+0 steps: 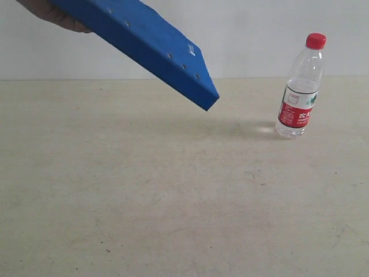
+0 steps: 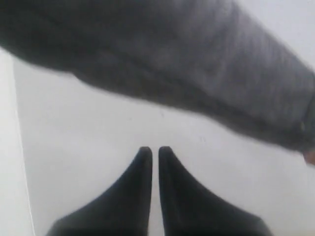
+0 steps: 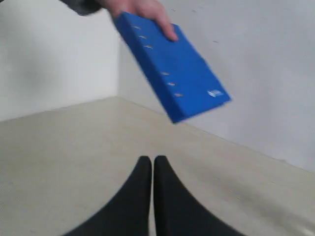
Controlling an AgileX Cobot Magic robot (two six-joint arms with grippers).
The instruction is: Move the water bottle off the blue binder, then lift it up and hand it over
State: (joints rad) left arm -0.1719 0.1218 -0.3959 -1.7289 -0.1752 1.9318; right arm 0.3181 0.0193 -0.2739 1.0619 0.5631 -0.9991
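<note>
my left claw (image 2: 151, 150) pressed together, empty, blurred grey sleeve (image 2: 172, 59) close ahead | my right claw (image 3: 149, 160) pressed together, empty | blue binder (image 3: 174, 73) tilted in air beyond right claw, gripped by a cut-off hand (image 3: 140, 11) | water bottle (image 1: 300, 86) upright on tabletop (image 1: 173, 202), seen only from outside

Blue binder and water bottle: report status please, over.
Both shut, empty: left gripper, right gripper. Small clear plastic water bottle, red cap, upright on beige table. Flat deep-blue binder tilted in air, person's hand holding.
</note>
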